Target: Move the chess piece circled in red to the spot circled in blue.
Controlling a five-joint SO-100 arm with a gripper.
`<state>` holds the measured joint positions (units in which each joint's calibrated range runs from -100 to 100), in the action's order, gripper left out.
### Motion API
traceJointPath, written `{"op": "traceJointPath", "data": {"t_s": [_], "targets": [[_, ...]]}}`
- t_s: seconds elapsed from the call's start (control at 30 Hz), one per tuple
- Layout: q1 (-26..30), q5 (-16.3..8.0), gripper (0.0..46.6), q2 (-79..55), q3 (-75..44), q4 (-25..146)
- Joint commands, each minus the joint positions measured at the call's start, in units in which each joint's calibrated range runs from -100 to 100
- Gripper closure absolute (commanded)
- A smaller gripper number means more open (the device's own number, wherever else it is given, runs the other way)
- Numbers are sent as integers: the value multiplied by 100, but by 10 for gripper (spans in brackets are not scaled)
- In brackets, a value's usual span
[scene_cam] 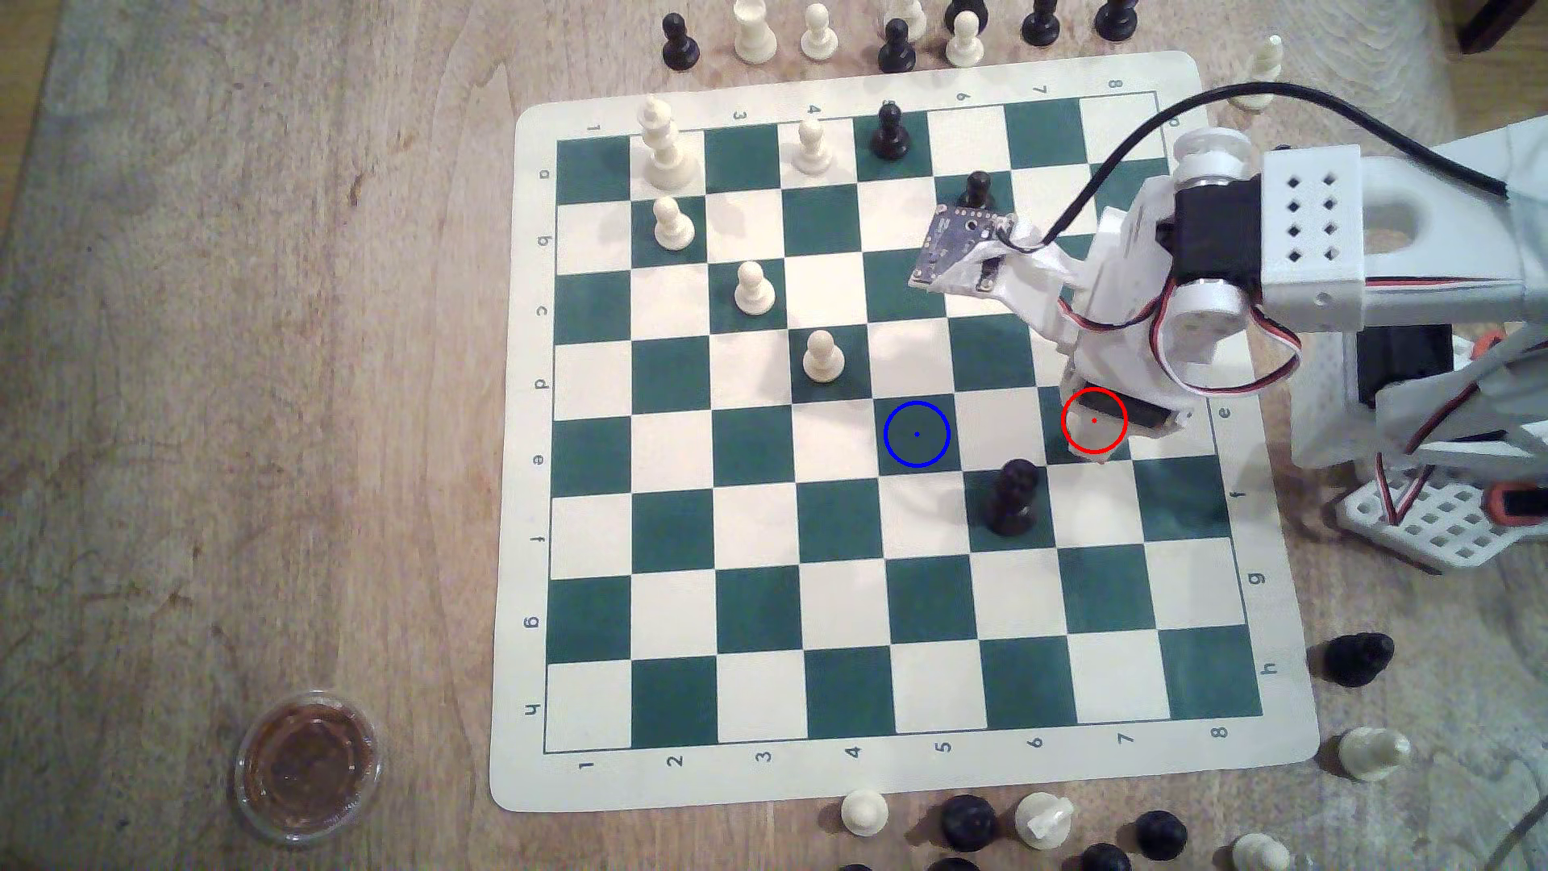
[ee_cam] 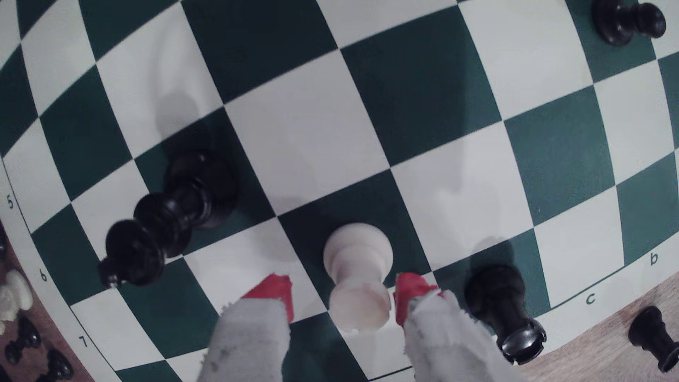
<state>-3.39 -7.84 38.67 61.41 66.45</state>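
Straddling the chess piece (ee_cam: 358,279), the gripper (ee_cam: 343,299) is seen in the wrist view with its jaws parted wider than the cup-like top; one red fingertip (ee_cam: 408,294) sits just beside the rim (contact cannot be told), the other (ee_cam: 273,294) is apart. Nothing is held. In the exterior view the piece (scene_cam: 1096,435) is mostly hidden under the arm (scene_cam: 1131,276), inside the red ring on a green square; the spot (scene_cam: 916,434), ringed blue, is two squares toward that view's left on the chessboard (scene_cam: 846,779). One tall black piece (scene_cam: 1012,498) stands near both. Five other white pieces are counted on the board in the exterior view.
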Motion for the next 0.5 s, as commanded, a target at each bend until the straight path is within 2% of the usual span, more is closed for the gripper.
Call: {"op": "traceJointPath", "data": {"t_s": [0.0, 0.2, 0.27, 0.3, 0.33, 0.47], "targets": [[-32, 15, 330, 47, -67, -44], [7, 24, 356, 47, -30, -52], [15, 24, 386, 72, -30, -52], [15, 24, 434, 98, -30, -52], [15, 24, 449, 106, -30, -52], [30, 24, 464, 123, -21, -52]]}}
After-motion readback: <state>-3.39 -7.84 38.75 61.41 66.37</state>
